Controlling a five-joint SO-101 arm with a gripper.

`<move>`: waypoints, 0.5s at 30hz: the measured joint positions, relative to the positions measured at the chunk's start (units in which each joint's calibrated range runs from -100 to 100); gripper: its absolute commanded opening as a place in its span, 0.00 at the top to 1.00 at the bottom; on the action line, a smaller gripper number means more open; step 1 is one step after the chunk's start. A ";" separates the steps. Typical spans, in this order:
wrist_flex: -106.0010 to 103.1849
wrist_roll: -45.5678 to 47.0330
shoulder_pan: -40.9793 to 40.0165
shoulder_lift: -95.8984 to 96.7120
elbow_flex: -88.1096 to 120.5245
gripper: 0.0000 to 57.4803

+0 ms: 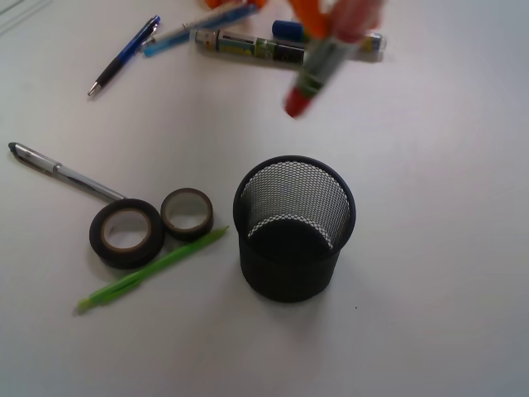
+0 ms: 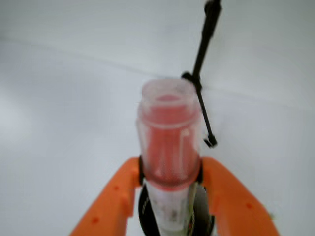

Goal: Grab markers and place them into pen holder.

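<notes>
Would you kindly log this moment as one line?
hand: shut on pink-capped marker | marker: lifted, tilted | pen holder: upright, empty | other markers: on table

A plain white worktop [image 1: 446,273] fills the front view from edge to edge — smooth, matte, unmarked apart from a tiny dark speck near the right. The light is soft and even, casting only faint shadows. At the far left corner a pale line crosses the surface. In the wrist view, a dim seam runs across the whitish backdrop — too blurred to identify.
</notes>
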 measured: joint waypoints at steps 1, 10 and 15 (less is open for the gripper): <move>-4.15 -0.29 -0.30 1.57 0.00 0.99; -13.30 -0.73 -0.30 11.32 0.00 0.99; -6.83 -1.66 1.18 11.85 0.00 0.98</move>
